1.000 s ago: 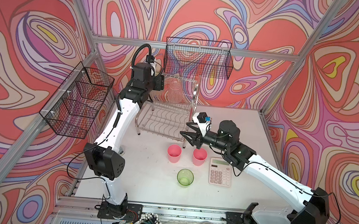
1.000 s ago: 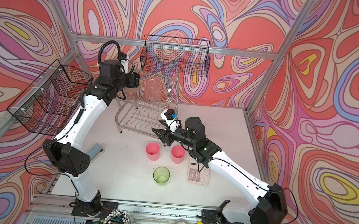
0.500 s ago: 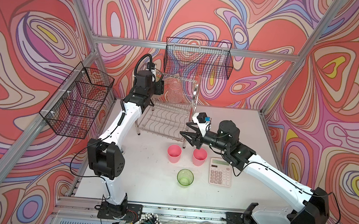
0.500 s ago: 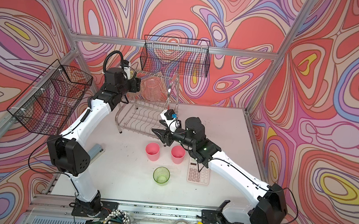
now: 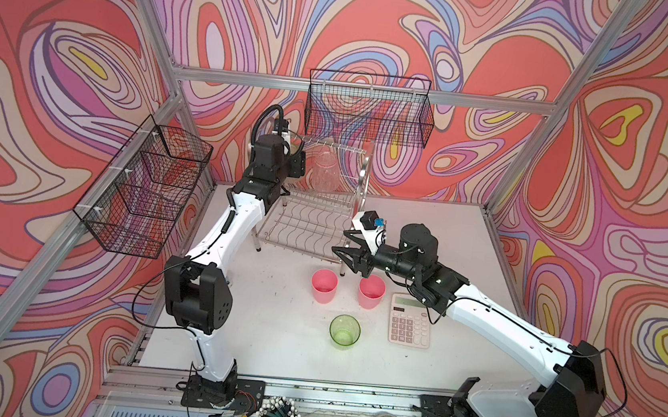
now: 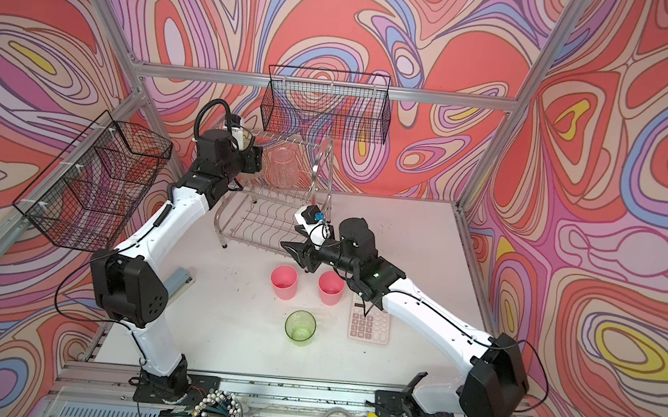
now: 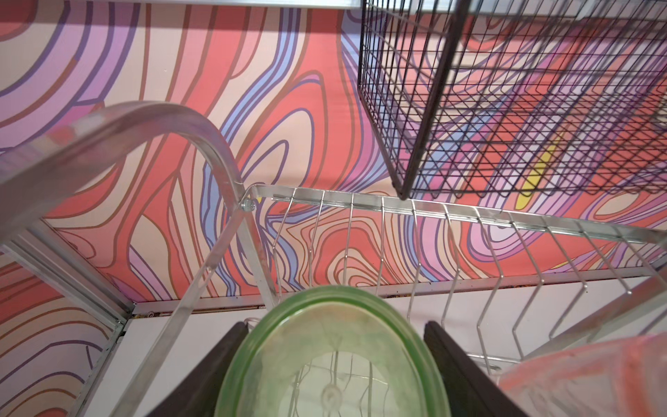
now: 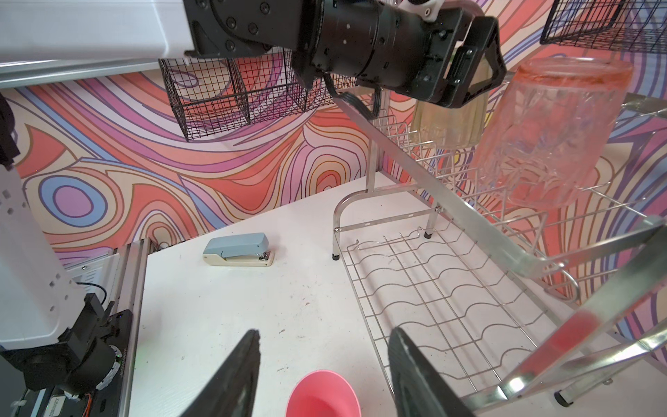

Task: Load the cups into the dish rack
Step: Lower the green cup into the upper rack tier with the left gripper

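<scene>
A translucent green plastic cup [image 7: 335, 325] was clamped by the left gripper [image 7: 336, 361] at the silver wire dish rack [image 5: 314, 224]'s eleven o'clock; the right gripper [image 8: 325, 346]'s jaws were spread apart.

Robot lab cell — aluminium framing [image 5: 244, 79].

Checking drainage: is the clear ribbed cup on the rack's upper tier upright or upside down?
Upside down: the clear ribbed cup sits closed base up, mouth down on the dish rack.

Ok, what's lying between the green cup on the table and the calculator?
Nothing: in both top views only bare table separates the green cup from the calculator.
</scene>
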{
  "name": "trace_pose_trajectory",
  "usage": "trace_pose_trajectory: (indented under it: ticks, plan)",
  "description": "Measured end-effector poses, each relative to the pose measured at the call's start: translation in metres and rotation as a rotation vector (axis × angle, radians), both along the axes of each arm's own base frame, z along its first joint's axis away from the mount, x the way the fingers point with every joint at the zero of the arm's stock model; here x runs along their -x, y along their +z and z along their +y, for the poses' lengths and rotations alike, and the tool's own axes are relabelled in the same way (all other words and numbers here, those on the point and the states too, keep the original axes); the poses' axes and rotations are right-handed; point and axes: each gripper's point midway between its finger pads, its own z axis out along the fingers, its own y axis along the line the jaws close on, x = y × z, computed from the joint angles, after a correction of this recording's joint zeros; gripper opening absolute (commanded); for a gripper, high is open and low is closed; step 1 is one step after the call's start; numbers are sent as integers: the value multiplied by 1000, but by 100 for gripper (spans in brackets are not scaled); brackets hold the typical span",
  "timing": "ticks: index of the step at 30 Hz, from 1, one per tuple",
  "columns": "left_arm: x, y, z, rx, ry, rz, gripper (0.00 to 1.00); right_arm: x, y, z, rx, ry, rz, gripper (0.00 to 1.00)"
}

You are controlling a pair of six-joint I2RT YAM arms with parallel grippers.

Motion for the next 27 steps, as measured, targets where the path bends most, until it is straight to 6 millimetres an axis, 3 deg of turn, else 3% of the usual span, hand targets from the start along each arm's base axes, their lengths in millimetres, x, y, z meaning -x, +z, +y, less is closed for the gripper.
trace_pose_trajectory:
  ticks: [11, 23, 27]
  plan:
    - [-1, -1, 0, -23, -5, 2, 73, -2, 9, 0, -10, -6, -25, 62]
    - [-1, -4, 0, -33, -7, 2, 100, -3, 9, -1, -2, -10, -43, 65]
    - [-1, -11, 0, -49, -11, 14, 100, -3, 11, -1, -6, -13, -48, 66]
